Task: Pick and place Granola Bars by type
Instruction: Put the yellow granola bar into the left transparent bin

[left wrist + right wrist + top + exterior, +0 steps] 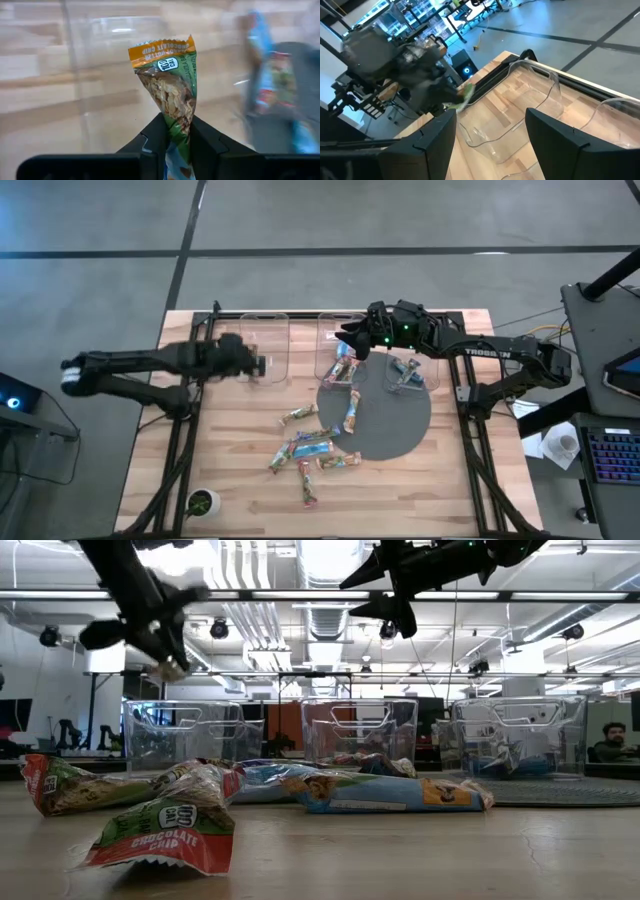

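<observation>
From above, the left gripper (262, 364) hovers over the left clear bin (265, 348) at ten o'clock of the grey mat (400, 420) — its wrist view shows the fingers clamped on a green-and-orange granola bar (170, 92), best released low inside, while the right gripper (347, 340) waits half open.

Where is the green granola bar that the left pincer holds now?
The green granola bar is pinched in the left pincer, raised above the leftmost clear bin at the table's far left in the high view.
</observation>
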You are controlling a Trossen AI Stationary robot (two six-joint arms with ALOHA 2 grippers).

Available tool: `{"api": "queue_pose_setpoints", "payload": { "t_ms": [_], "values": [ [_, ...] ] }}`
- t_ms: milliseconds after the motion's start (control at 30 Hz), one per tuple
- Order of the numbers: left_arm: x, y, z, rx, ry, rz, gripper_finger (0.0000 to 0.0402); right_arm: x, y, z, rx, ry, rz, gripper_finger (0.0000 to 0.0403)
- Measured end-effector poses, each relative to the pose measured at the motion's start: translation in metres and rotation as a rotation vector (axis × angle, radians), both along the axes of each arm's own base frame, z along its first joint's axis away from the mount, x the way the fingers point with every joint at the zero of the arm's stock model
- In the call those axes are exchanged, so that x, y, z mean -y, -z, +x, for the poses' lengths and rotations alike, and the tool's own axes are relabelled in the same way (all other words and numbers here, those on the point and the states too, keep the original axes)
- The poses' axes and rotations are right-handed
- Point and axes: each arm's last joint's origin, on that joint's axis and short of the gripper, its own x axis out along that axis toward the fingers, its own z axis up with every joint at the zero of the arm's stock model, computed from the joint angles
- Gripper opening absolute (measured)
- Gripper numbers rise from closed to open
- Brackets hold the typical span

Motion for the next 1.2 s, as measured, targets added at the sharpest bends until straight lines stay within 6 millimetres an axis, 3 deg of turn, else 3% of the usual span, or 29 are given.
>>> {"api": "queue_pose_setpoints", "payload": {
  "t_ms": [233, 533, 667, 967, 1200],
  "values": [
    [-0.058, 0.000, -0.002, 0.031, 0.006, 0.067, 0.0049, 0.000, 0.000, 0.000, 0.001, 0.003, 0.015, 0.0228],
    [-0.072, 0.023, 0.008, -0.140, 0.101, 0.029, 0.0051, 0.000, 0.001, 0.000, 0.002, 0.010, 0.052, 0.0228],
    [-0.078, 0.026, 0.020, -0.095, 0.137, 0.056, 0.0067, -0.001, 0.001, 0.000, 0.005, 0.011, 0.064, 0.0228],
    [-0.075, 0.030, 0.015, -0.174, 0.166, 0.031, 0.0138, -0.002, 0.001, 0.000, 0.008, -0.015, 0.079, 0.0228],
    [-0.039, -0.006, 0.011, -0.005, 0.224, 0.123, 0.0142, -0.006, 0.005, 0.000, -0.032, -0.146, 0.072, 0.0228]
  ]
}}
